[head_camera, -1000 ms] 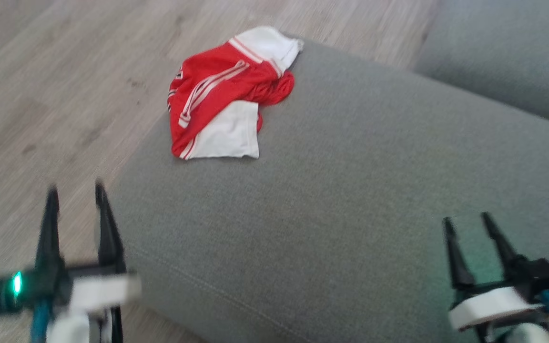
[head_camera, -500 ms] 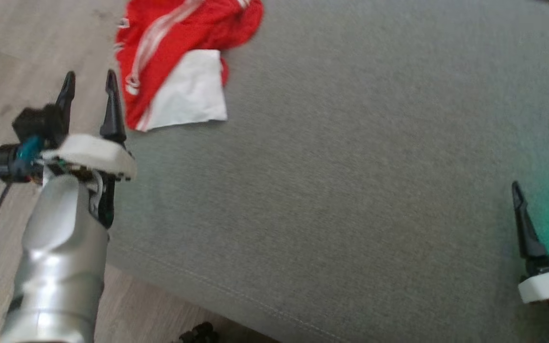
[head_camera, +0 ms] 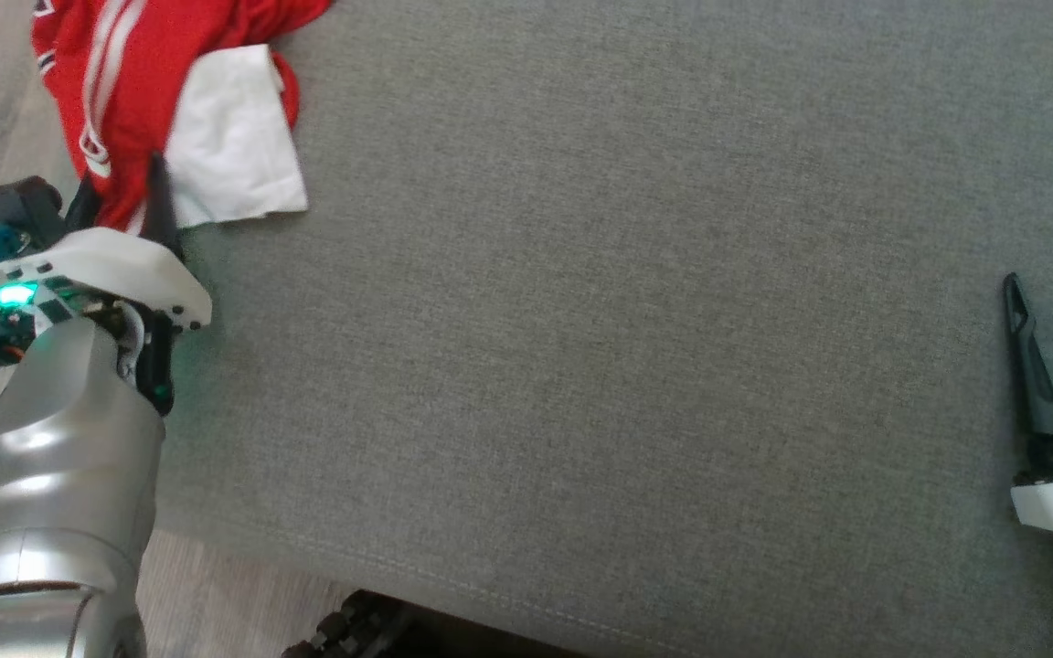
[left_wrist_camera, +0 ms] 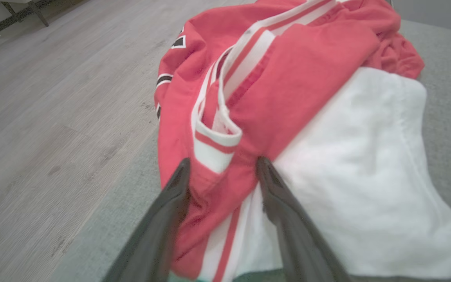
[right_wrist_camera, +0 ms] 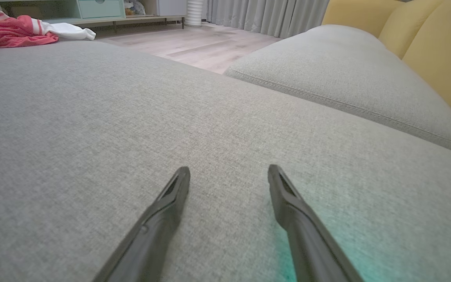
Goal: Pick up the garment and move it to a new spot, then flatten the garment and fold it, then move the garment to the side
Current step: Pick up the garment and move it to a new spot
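At the far left corner of the grey sofa cushion (head_camera: 627, 320), close to its edge by the wooden floor (left_wrist_camera: 53, 98), lies the crumpled red and white garment (left_wrist_camera: 300, 78). The left gripper (left_wrist_camera: 222, 168) has its fingers spread to either side of a red fold at the garment's near hem, not pinched on it. Well apart, the right gripper (right_wrist_camera: 228, 172) hovers low over bare cushion, fingers parted and holding nothing.
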Available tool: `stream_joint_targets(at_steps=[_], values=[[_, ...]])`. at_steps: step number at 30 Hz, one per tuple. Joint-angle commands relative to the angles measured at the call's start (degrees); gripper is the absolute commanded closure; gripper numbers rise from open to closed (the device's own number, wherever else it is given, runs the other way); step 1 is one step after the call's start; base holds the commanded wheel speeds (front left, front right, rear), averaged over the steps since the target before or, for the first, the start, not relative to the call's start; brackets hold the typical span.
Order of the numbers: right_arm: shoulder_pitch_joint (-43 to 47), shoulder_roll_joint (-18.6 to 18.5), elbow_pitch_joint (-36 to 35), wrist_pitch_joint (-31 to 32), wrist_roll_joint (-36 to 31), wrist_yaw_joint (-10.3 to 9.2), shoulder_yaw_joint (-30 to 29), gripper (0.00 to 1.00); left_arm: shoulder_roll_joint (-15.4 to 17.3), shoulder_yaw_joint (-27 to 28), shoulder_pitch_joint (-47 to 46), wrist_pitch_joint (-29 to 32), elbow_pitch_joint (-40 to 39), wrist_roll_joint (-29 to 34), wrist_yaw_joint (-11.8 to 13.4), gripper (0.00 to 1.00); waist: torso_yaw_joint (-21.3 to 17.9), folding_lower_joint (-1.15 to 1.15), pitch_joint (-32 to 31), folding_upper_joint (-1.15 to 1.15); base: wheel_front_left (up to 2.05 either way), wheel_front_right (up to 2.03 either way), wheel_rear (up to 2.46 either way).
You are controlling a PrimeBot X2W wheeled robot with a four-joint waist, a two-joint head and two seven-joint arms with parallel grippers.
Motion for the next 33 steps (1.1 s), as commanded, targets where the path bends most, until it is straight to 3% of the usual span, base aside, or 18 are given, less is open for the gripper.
stream_joint_targets(at_steps=[1, 3, 10, 15, 19, 23, 28, 33], values=[[0.4, -1.4, 1.0, 0.1, -0.3, 0.39, 1.0, 0.0, 3.7, 1.1, -1.2, -1.2, -0.4, -0.6, 0.1, 0.53, -0.8, 0.0, 1.0, 0.0, 0.0, 0.0, 0.0], [0.0, -1.6, 1.0, 0.1, -0.2, 0.39, 0.8, 0.0, 3.6, 0.7, -1.9, -2.0, -0.1, -1.3, 0.1, 1.0, -0.8, 0.0, 1.6, 0.0, 0.0, 0.0, 0.0], [-1.3, -0.8, 2.1, 0.1, -0.8, 0.39, 0.8, 0.0, 4.9, -3.0, -4.4, -5.1, -4.6, -0.1, 0.1, 1.0, -0.8, 0.0, 0.3, 0.0, 0.0, 0.0, 0.0], [-2.7, 2.5, 3.8, 0.1, -0.3, 0.39, 2.5, 0.0, 6.6, -5.0, -5.3, -5.2, -14.6, 1.4, 0.1, 1.0, -2.7, 0.0, -5.2, 0.0, 0.0, 0.0, 0.0], [-3.3, 6.4, 6.0, 0.1, 0.1, 0.39, 4.2, 0.0, 8.5, -8.9, -6.4, -5.2, -19.8, 2.2, 0.1, 1.0, -6.3, 0.0, -11.9, 0.0, 0.0, 0.0, 0.0], [-2.5, 11.2, 8.1, 0.1, 0.7, 0.39, 6.3, 0.0, 10.8, -16.0, -9.2, -5.2, -24.1, 1.9, 0.1, 1.0, -12.8, 0.0, -21.3, 0.0, 0.0, 0.0, 0.0], [0.3, 13.9, 8.5, 0.1, 1.3, 0.39, 7.4, 0.0, 10.8, -22.7, -12.6, -3.7, -27.7, -2.5, 0.1, 1.0, -19.0, 0.0, -29.1, 0.0, 0.0, 0.0, 0.0], [1.3, 15.0, 7.6, 0.1, 1.5, 0.39, 7.7, 0.0, 10.6, -26.9, -16.3, -1.6, -31.0, -6.1, 0.1, 1.0, -23.6, 0.0, -31.3, 0.0, 0.0, 0.0, 0.0]])
